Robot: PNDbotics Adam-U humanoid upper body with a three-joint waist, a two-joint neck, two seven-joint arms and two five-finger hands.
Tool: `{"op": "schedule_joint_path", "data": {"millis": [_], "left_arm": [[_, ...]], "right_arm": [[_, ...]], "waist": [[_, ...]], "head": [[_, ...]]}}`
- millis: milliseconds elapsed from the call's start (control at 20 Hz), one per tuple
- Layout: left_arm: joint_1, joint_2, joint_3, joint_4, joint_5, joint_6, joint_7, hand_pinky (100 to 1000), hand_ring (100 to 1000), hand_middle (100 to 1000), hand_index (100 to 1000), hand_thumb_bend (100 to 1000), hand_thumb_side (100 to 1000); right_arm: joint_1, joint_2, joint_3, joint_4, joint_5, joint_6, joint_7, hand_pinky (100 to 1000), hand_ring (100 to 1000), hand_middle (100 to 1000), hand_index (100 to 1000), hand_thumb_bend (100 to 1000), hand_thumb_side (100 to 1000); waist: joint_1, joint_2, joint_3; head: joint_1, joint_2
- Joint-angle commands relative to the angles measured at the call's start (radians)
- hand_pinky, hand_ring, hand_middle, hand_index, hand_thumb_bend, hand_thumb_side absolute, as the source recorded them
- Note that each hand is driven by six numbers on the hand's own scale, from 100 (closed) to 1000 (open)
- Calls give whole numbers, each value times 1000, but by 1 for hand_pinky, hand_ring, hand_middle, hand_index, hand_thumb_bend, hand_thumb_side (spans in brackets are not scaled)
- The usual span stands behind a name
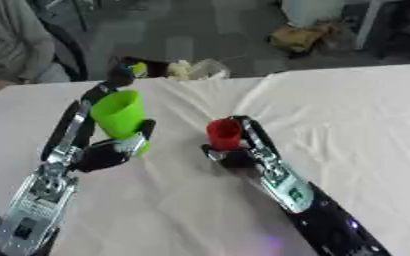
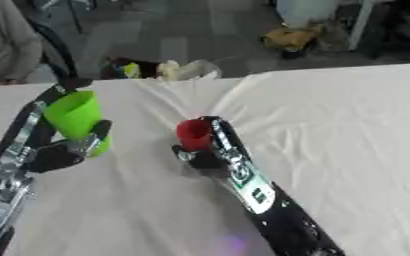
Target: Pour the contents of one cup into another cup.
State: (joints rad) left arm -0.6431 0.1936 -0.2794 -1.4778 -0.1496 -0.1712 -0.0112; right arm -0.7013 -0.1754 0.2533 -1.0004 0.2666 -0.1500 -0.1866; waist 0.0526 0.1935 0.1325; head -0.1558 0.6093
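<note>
the green cup is held above the table by the left hand, on the left side of the work area. its mouth faces up and slightly toward the camera, and the cup is seen tilted a little. the fingers of the left hand are curled up along the cup's far-left side, and the thumb is pressed against its near-right side, so the cup is clamped between them. the cup's base does not touch the cloth.

the red cup is located to the right of the green cup, near the middle of the table, and is kept apart from it by a strip of bare cloth. it stands upright. the right hand is closed around it: fingers are wrapped along its right side, and the thumb is placed across its near side. the contents of either cup cannot be made out.

both forearms are extended from the lower edge of the view, the left from the lower left corner and the right from the lower right.

the table is covered with a white tablecloth, which is creased in folds running from the far edge toward the centre. at the far edge of the table, a clear plastic container and some pale crumpled material are seen.
</note>
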Motion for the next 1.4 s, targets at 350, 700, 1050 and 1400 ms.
{"op": "schedule_joint_path", "data": {"millis": [350, 700, 1050, 1400], "left_arm": [[-9, 76, 14, -73, -11, 17, -37, 403, 345, 488, 853, 114, 197], [-12, 155, 16, -129, 17, 45, -57, 401, 343, 483, 846, 113, 204], [-42, 236, -17, -153, 8, 58, -102, 399, 343, 479, 841, 109, 217], [-89, 280, -64, -150, -35, 58, -163, 396, 341, 474, 835, 115, 237]], "right_arm": [[25, -29, 48, -113, -29, 34, -9, 410, 153, 116, 270, 100, 100], [43, -59, 101, -221, -31, 74, 36, 421, 164, 115, 270, 100, 100], [65, -66, 195, -271, -16, 88, 137, 431, 171, 112, 270, 100, 100], [67, -46, 254, -331, -42, 87, 223, 432, 173, 111, 268, 100, 100]], "waist": [[-2, -32, -22], [-5, -48, -35], [-5, -59, -39], [-2, -62, -51]], "head": [[4, 2], [2, 12], [0, 13], [5, 13]]}}
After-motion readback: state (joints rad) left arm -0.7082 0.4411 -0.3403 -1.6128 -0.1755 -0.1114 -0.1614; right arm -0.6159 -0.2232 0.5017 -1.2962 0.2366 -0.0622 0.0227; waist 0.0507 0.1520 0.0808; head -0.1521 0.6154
